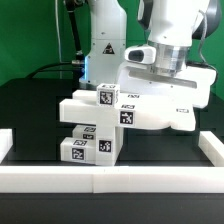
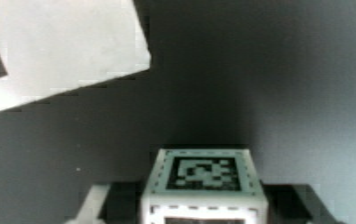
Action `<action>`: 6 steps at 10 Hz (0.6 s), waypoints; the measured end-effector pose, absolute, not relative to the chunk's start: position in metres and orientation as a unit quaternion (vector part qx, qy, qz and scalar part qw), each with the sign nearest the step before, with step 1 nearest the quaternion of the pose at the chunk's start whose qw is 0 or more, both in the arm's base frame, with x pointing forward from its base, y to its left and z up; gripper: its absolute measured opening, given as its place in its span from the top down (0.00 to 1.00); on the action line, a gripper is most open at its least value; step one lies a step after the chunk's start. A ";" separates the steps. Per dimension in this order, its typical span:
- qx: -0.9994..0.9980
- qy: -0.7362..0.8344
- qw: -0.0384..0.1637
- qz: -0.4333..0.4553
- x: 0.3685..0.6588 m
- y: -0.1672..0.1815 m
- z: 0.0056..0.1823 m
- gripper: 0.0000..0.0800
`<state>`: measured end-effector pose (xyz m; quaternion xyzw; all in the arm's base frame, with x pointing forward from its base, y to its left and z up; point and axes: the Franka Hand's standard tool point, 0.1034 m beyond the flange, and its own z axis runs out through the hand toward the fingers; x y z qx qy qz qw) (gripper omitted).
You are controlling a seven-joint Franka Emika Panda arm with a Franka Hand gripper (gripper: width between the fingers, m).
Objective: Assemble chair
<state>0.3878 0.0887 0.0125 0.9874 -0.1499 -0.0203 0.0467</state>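
The chair parts stand in the middle of the black table. A wide flat white slab (image 1: 150, 100) lies across stacked tagged blocks and bars (image 1: 98, 125). My gripper (image 1: 165, 68) hangs right over the slab's back edge, and its fingertips are hidden there. In the wrist view my gripper (image 2: 205, 203) has its dark fingers (image 2: 292, 196) close on both sides of a white tagged piece (image 2: 205, 172). The jaws look shut on that piece.
A long low white border rail (image 1: 110, 180) runs along the table's front, with side rails at the exterior view's left (image 1: 5, 145) and right (image 1: 212, 150). The robot base (image 1: 105, 45) stands behind. A flat white sheet (image 2: 59, 50) lies beyond the held piece on the dark table.
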 end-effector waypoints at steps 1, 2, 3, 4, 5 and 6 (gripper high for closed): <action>0.987 -0.150 0.047 -0.020 0.388 0.089 0.012 0.64; 0.987 -0.150 0.047 -0.020 0.388 0.089 0.012 0.64; 0.987 -0.150 0.047 -0.020 0.388 0.089 0.012 0.64; 0.987 -0.149 0.047 -0.020 0.388 0.089 0.012 0.64; 0.987 -0.149 0.047 -0.020 0.388 0.088 0.013 0.64; 0.988 -0.146 0.046 -0.020 0.389 0.086 0.014 0.64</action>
